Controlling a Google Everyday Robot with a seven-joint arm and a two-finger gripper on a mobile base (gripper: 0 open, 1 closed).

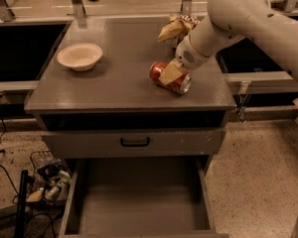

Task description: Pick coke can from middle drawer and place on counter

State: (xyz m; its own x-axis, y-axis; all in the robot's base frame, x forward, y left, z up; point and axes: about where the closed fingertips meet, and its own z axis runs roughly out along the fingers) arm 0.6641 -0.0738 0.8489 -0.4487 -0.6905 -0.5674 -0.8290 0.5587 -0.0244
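Note:
The coke can [182, 85] lies on its side on the grey counter [119, 83], right of centre near the front edge. My gripper [170, 75] comes down from the upper right on its white arm. One tan finger [170, 73] lies across the front of the can, and the gripper holds the can against the counter. The other finger is hidden behind the can. The middle drawer [139, 202] stands pulled open below, with nothing on its floor.
A white bowl [79, 56] sits at the counter's left. A tan and brown snack bag [175, 28] lies at the back right, just behind my arm. A shut drawer front with a black handle [135, 143] is under the counter. A wire basket [48, 182] stands on the floor at left.

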